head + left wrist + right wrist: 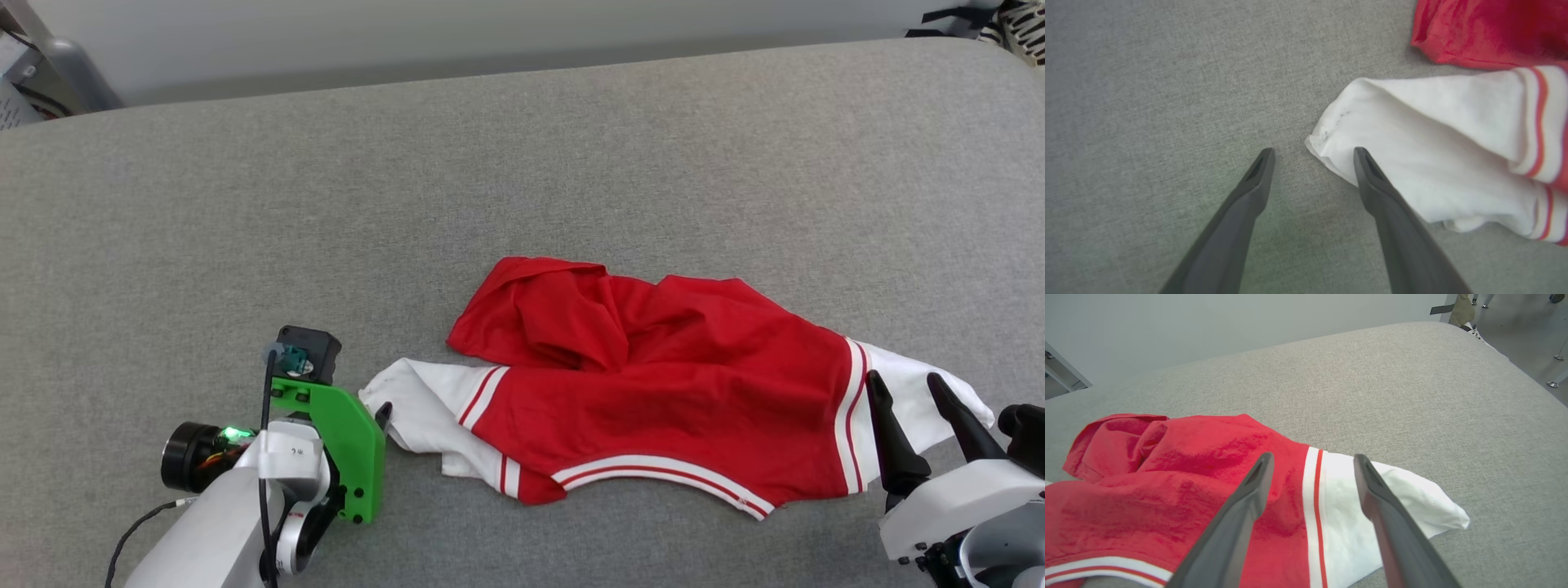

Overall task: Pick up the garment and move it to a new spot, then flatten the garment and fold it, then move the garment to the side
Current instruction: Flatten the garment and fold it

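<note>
A grey padded surface [522,180] covered in woven cloth stretches across the scene. A pale wall [408,33] stands behind its far edge, and a shiny floor [1527,330] lies off its far right corner. A tiny mark on the left arm's white casing [290,449] is too small to read.

The red shirt [653,384] lies rumpled on the near half, right of centre, with a white sleeve at each end.

The left gripper [1313,151] is spread wide and holds nothing. One finger [1376,192] is over the corner of the left sleeve [1433,163]; I cannot tell if they touch. The right gripper [1313,456] is also spread wide and empty, its fingers astride the striped seam of the right sleeve [1429,506].
</note>
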